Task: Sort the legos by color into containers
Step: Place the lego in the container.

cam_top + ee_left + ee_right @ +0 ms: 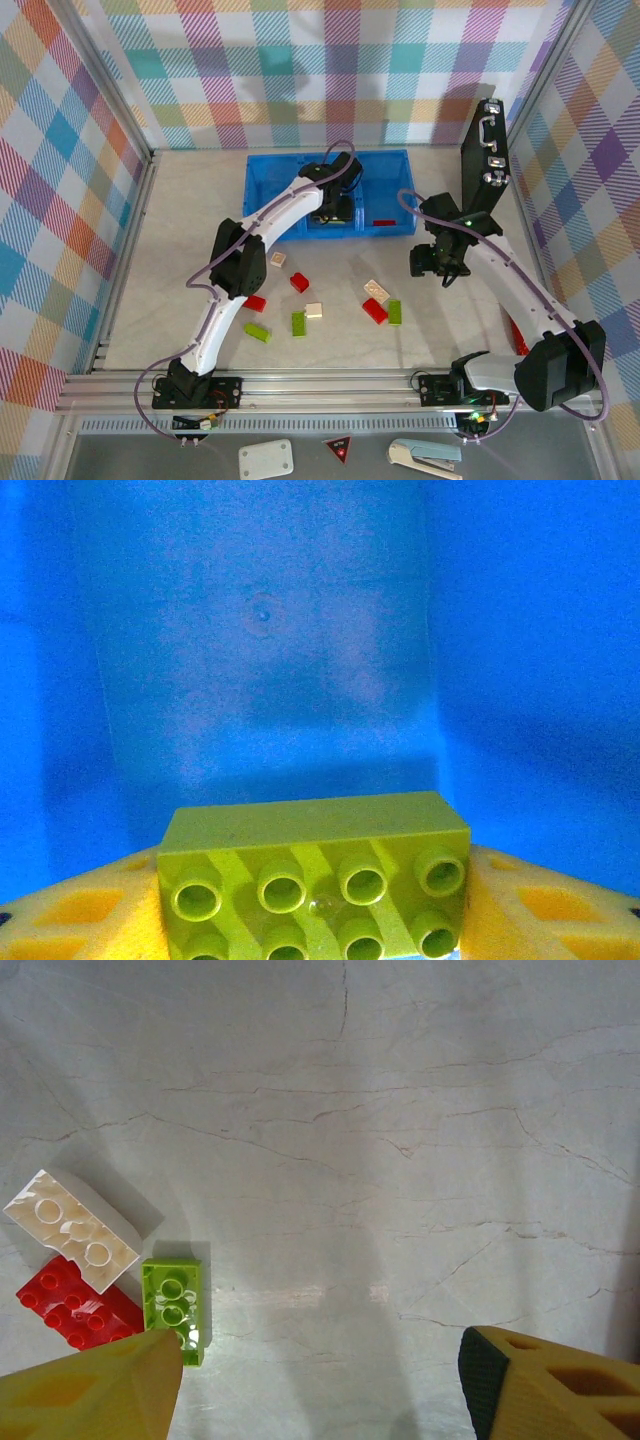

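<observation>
Now left gripper clamps a lime green lego inside blue bin's middle compartment; right gripper hangs wide apart, holding nothing, over table beside cream lego, red lego.

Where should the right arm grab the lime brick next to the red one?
From above, fingers on the two short ends of the lime brick. It lies flat, and the red brick crowds one long side, while both ends look clear. The right gripper is open.

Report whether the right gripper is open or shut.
Open. The right gripper has its fingers spread wide, bare table between them, nothing held.
</observation>
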Robot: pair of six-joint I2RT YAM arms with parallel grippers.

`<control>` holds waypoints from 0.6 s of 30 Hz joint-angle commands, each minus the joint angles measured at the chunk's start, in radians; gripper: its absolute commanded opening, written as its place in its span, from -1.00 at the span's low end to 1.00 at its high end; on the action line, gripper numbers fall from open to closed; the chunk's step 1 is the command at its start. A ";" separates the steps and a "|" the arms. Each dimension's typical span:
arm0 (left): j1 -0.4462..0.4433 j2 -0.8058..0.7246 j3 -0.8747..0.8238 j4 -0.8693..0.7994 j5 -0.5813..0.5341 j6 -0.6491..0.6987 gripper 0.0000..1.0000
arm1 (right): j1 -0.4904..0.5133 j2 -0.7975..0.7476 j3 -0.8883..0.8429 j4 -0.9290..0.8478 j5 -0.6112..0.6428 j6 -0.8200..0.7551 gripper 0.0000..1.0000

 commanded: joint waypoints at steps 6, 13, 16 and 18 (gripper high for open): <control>0.017 0.055 0.017 -0.029 0.007 0.016 0.24 | 0.003 -0.024 0.012 -0.036 0.011 0.006 0.50; 0.029 0.076 0.013 -0.020 0.025 0.016 0.31 | 0.003 -0.029 0.013 -0.038 0.004 0.017 0.49; 0.030 0.072 0.009 -0.016 0.030 0.018 0.34 | 0.004 -0.031 0.016 -0.044 0.005 0.018 0.50; 0.030 0.069 0.007 -0.015 0.033 0.018 0.36 | 0.003 -0.033 0.019 -0.047 0.007 0.018 0.50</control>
